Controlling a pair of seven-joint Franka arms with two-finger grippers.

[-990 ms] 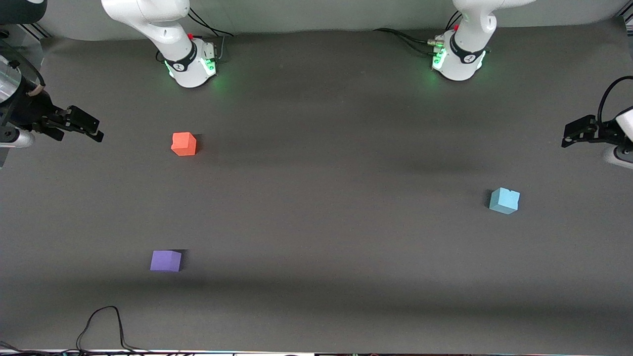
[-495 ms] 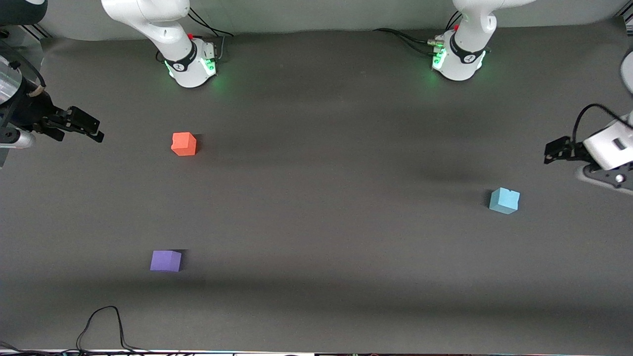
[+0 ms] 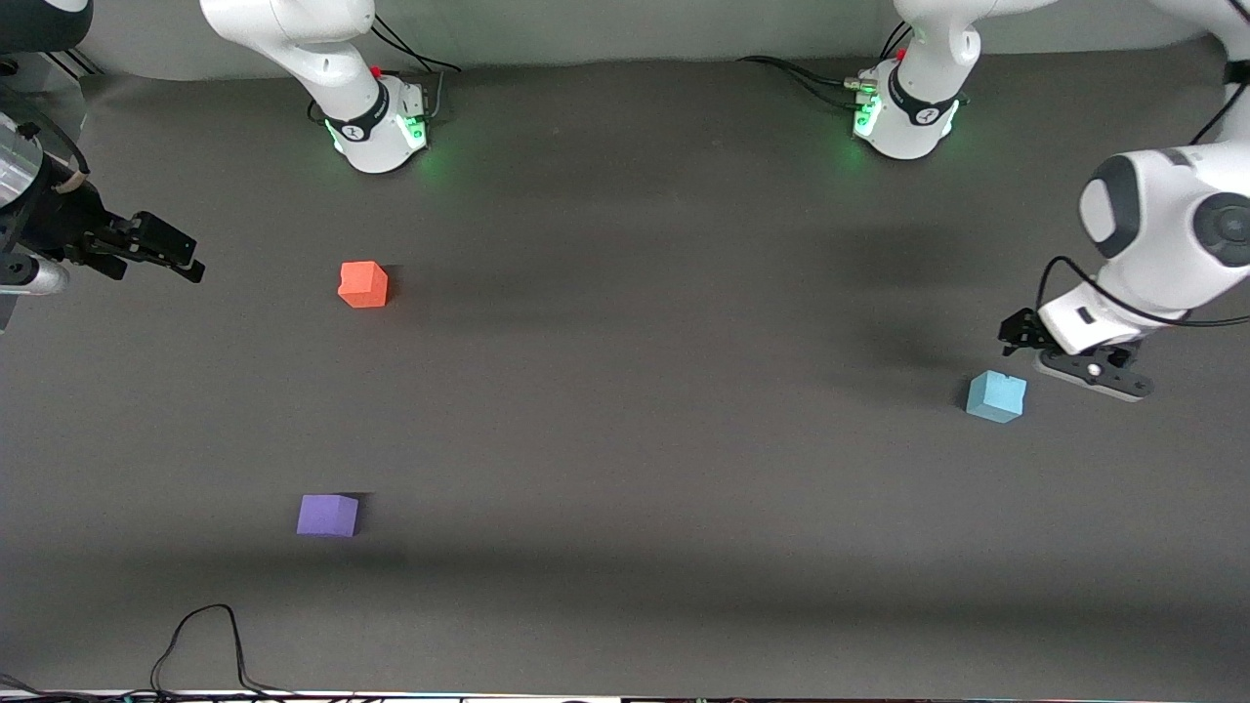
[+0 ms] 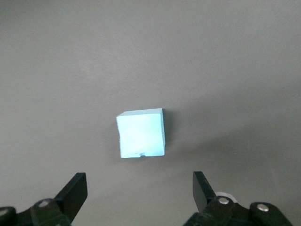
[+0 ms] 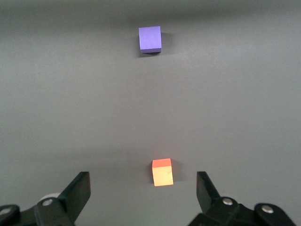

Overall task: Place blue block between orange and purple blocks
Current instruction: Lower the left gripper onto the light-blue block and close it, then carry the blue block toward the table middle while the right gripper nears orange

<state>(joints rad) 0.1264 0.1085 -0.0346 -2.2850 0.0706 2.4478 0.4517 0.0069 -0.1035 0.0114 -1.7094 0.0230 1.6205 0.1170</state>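
The blue block (image 3: 996,395) sits on the dark mat toward the left arm's end of the table. It also shows in the left wrist view (image 4: 141,133), notch in one top edge. My left gripper (image 3: 1016,335) hovers well above it, open and empty (image 4: 139,190), with the block ahead of the fingertips, not between them. The orange block (image 3: 363,284) and the purple block (image 3: 327,515) lie toward the right arm's end, the purple one nearer the camera. My right gripper (image 3: 176,252) waits open (image 5: 142,188), seeing orange (image 5: 162,172) and purple (image 5: 150,38).
The two arm bases (image 3: 376,127) (image 3: 903,117) stand along the back of the mat. A black cable (image 3: 205,640) loops at the edge of the table nearest the camera, toward the right arm's end.
My left arm has swung in from the table's end and come down toward the blue block, still well above it. The right arm and all three blocks have not moved.
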